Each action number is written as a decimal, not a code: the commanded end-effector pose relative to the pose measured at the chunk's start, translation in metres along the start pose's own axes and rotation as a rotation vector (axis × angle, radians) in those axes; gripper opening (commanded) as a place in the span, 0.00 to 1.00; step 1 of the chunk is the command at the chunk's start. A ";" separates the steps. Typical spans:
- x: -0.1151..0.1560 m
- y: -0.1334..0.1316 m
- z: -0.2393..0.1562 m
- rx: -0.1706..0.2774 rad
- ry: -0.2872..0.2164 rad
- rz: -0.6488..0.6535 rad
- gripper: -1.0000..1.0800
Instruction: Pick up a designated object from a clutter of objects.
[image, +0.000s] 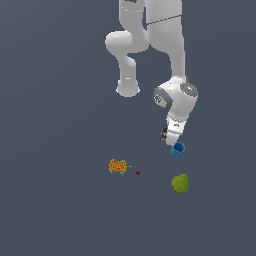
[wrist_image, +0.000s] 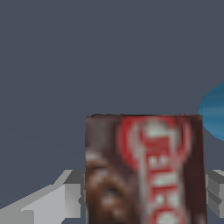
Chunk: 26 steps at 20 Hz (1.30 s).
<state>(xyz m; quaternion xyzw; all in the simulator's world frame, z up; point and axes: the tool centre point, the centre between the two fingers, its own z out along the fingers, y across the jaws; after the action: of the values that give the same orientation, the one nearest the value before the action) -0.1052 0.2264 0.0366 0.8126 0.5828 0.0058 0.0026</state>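
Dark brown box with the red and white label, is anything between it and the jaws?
Nothing visible. In the wrist view the dark brown flat box fills the space between the grey fingers, with no other object in the gap. The small blue cup sits off to one side, not between.

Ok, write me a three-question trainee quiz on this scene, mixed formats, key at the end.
1. True or false: the brown box sits between the gripper fingers in the wrist view.
2. Multiple choice: which item lies nearest the gripper in the exterior view? A) orange patterned piece B) blue cup C) yellow-green fruit
3. Fill in: the tiny red bit lies just to the exterior view's ____ of the orange patterned piece.

Key: 1 true; 2 B; 3 right.
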 end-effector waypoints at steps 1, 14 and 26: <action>-0.001 0.002 -0.009 -0.001 0.000 0.000 0.00; -0.012 0.021 -0.106 0.005 -0.001 -0.004 0.00; -0.024 0.044 -0.223 0.010 0.001 -0.007 0.00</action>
<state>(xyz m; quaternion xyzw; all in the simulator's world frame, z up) -0.0758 0.1917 0.2448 0.8107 0.5854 0.0039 -0.0011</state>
